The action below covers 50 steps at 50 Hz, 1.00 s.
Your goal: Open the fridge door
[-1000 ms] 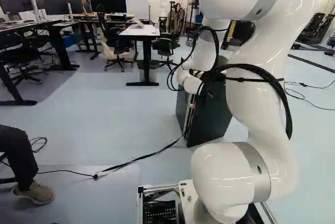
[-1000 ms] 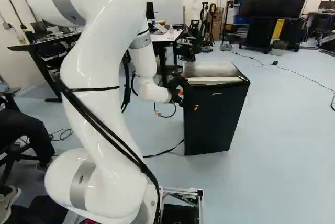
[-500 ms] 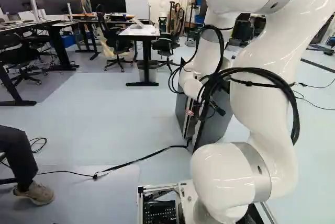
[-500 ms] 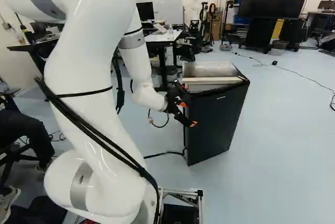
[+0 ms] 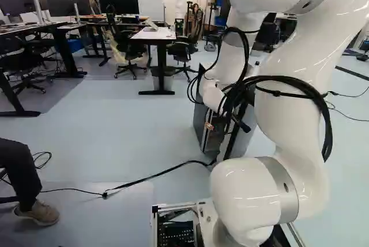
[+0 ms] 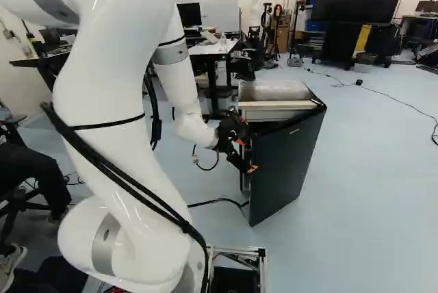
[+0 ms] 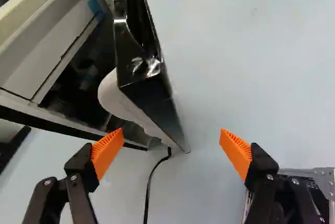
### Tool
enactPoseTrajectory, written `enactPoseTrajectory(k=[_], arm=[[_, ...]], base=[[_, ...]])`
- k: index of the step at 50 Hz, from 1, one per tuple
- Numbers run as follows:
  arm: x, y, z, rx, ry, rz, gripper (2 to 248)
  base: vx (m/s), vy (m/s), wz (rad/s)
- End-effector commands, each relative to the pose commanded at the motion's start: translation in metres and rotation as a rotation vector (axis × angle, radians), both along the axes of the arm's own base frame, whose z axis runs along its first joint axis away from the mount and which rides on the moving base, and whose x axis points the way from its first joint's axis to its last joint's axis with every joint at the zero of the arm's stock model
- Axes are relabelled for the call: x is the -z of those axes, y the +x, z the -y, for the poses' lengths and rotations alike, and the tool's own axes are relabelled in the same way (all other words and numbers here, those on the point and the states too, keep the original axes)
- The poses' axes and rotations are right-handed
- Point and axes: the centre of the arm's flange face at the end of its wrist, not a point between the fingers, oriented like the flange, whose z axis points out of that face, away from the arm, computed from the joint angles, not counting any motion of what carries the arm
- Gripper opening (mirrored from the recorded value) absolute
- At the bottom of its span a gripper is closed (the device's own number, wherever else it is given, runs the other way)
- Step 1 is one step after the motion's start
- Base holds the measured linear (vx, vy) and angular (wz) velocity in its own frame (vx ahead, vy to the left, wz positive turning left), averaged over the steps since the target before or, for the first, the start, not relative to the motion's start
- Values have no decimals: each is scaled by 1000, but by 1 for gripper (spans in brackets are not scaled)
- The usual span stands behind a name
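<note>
**White arm (image 6: 102,74) was ringed with grey bands (image 5: 279,178)**

The casing was finished in glossy white, with joints (image 5: 245,192) smoothly rounded. Black cables (image 6: 106,165) were run along the outside and bunched in loops (image 5: 232,94). The gripper (image 6: 247,156) was made up of black parts, into which small silvery screws (image 7: 269,176) were set. Its two fingers were faced with orange pads (image 7: 107,150), finely ridged.

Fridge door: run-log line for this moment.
fridge door: ajar | fridge interior: partly visible | gripper: open, near door edge, no grip
</note>
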Motion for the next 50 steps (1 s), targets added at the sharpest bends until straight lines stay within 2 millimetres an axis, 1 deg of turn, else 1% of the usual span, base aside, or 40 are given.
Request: enactPoseTrajectory(k=[9,26,50], arm=[[0,-1,10,57,5,3,247],[1,-6,42,201,13,10,247],[1,-25,87,423,10,19,247]], base=[[0,0,0],[0,0,0],[0,10,32]])
